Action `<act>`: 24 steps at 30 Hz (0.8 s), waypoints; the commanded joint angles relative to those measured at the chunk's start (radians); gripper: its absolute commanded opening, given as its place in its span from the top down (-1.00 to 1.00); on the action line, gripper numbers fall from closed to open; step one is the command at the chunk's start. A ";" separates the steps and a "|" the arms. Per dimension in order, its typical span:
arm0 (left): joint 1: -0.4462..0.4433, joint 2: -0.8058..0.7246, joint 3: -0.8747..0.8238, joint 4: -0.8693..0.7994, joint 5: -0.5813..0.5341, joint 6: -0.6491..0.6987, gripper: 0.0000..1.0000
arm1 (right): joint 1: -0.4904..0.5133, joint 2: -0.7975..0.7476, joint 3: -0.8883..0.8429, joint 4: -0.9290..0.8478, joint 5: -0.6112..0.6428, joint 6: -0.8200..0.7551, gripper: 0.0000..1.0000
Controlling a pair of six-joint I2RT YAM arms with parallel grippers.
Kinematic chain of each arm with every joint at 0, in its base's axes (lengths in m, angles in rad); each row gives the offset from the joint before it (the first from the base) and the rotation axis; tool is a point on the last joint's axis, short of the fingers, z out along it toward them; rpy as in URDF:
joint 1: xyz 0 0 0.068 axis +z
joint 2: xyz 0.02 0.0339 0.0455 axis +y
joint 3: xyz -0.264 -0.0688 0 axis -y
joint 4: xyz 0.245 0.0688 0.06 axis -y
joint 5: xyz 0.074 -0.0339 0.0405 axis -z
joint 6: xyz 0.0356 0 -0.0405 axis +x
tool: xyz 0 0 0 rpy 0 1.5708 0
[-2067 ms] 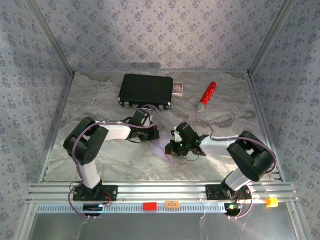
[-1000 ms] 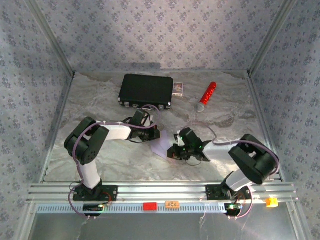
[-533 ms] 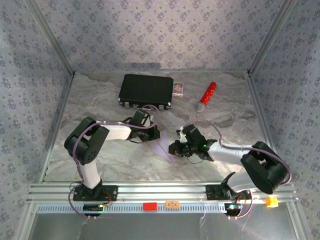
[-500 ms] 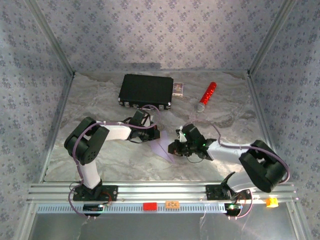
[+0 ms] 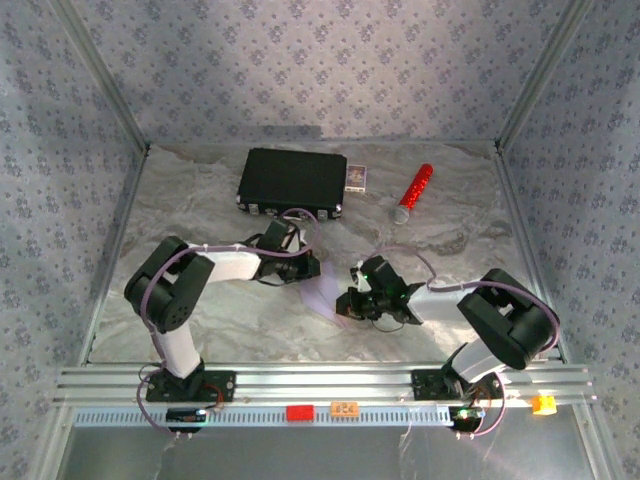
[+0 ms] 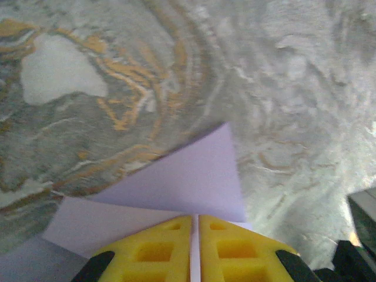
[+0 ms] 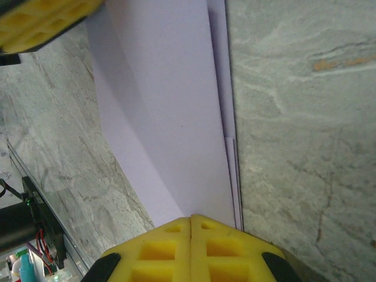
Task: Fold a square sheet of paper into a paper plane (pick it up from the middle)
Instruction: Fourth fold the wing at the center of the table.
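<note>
The paper plane [image 5: 322,296], a folded piece of pale lilac paper, is held just over the marbled table between both grippers. My left gripper [image 5: 308,268] is shut on its far end; in the left wrist view a thin paper edge runs between the yellow fingertips [image 6: 195,216] and a pointed flap [image 6: 200,176] sticks out ahead. My right gripper [image 5: 345,303] is shut on the near end [image 7: 191,217], where the long layered fold [image 7: 170,117] stretches away toward the left gripper's yellow finger [image 7: 41,20].
A black case [image 5: 292,180] lies at the back, with a small white-and-dark card box [image 5: 357,177] beside it and a red-and-silver cylinder [image 5: 412,192] further right. Patterned walls enclose three sides. An aluminium rail [image 5: 320,380] runs along the front.
The right arm has drawn its elbow back in and its gripper has shifted slightly left. The paper now looks shorter between the grippers. The left arm has barely moved.
</note>
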 commanded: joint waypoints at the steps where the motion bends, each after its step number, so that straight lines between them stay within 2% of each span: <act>1: -0.021 -0.079 0.020 -0.019 0.008 -0.013 0.77 | 0.015 0.012 -0.025 -0.109 0.072 0.031 1.00; 8: -0.072 -0.085 -0.005 -0.040 0.021 -0.030 0.84 | 0.019 0.011 -0.035 -0.081 0.092 0.058 1.00; 15: -0.124 -0.009 -0.073 0.040 0.034 -0.064 0.88 | 0.020 0.007 -0.036 -0.085 0.096 0.055 1.00; 24: -0.061 0.014 -0.086 0.035 -0.032 -0.063 0.90 | 0.019 0.012 -0.049 -0.089 0.099 0.049 1.00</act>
